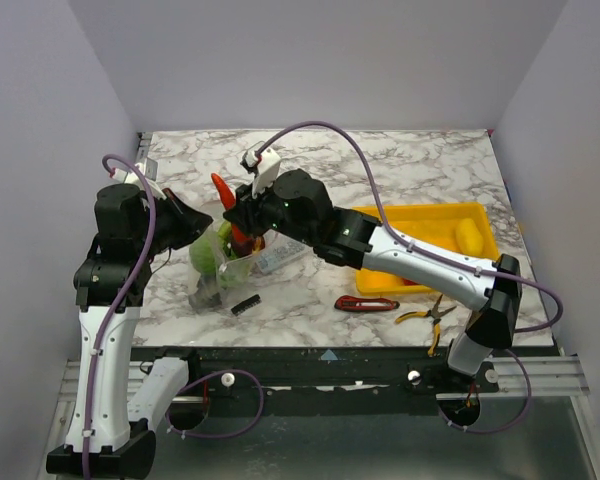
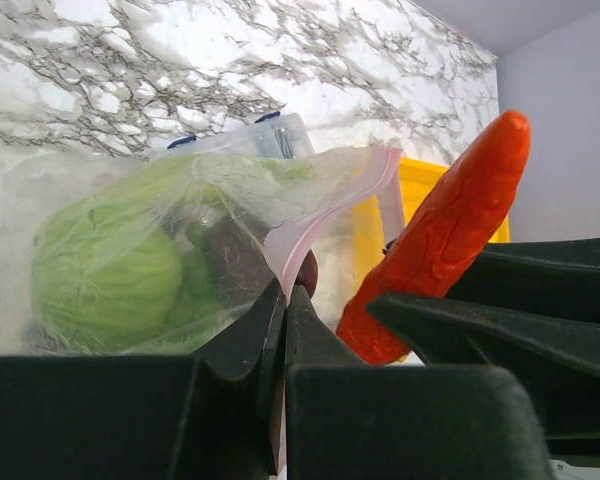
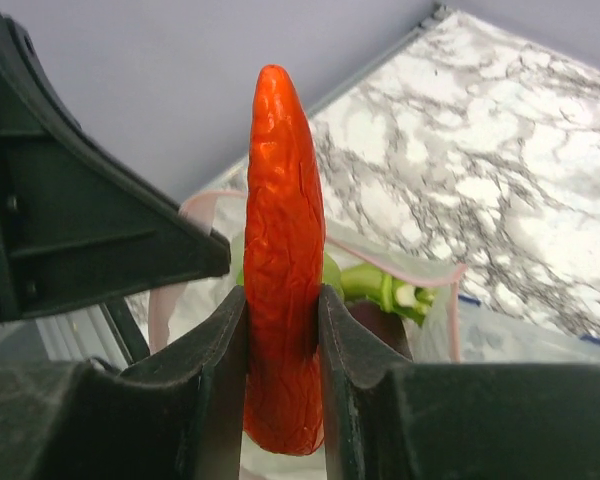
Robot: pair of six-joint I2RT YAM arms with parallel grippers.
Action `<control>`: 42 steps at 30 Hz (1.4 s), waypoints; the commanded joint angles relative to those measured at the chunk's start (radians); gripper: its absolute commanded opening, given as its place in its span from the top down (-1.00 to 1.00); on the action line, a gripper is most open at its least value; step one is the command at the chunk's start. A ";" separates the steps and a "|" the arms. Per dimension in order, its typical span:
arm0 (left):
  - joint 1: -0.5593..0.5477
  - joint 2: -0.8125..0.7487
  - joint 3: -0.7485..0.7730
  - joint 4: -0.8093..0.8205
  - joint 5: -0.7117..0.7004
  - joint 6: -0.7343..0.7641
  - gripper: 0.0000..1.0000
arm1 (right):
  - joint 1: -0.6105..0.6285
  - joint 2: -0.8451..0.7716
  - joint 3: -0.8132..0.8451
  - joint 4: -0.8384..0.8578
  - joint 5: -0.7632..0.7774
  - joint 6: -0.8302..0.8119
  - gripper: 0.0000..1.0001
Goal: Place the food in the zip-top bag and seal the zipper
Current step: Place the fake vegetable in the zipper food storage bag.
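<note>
The clear zip-top bag (image 1: 220, 268) stands open on the marble table at centre left, with a green cabbage (image 1: 204, 254) inside. My left gripper (image 2: 285, 297) is shut on its pinkish-red zipper strip (image 2: 310, 225) and holds the mouth up. In the left wrist view the cabbage (image 2: 105, 270) and a dark purple eggplant (image 2: 235, 262) show through the plastic. My right gripper (image 3: 283, 320) is shut on the red chili (image 3: 285, 230), held upright just above the bag's mouth (image 3: 410, 265). The chili also shows in the top view (image 1: 223, 190). A yellow fruit (image 1: 468, 235) lies in the yellow tray.
The yellow tray (image 1: 420, 215) sits at the right under my right arm. A red-handled knife (image 1: 365, 303) and yellow-handled pliers (image 1: 430, 315) lie near the front edge. A clear compartment box (image 1: 280, 255) lies to the right of the bag. A small black piece (image 1: 245, 304) lies in front.
</note>
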 commanded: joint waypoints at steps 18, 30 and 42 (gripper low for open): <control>0.004 -0.003 0.017 0.039 0.058 0.025 1.00 | -0.029 0.136 0.377 -0.790 -0.232 -0.463 0.46; 0.004 0.000 0.022 0.036 0.085 0.026 1.00 | -0.030 0.256 0.476 -0.789 -0.178 -0.455 -0.46; 0.004 0.002 -0.002 0.046 0.095 0.027 1.00 | -0.069 -0.005 0.025 -0.431 -0.205 -0.319 -0.70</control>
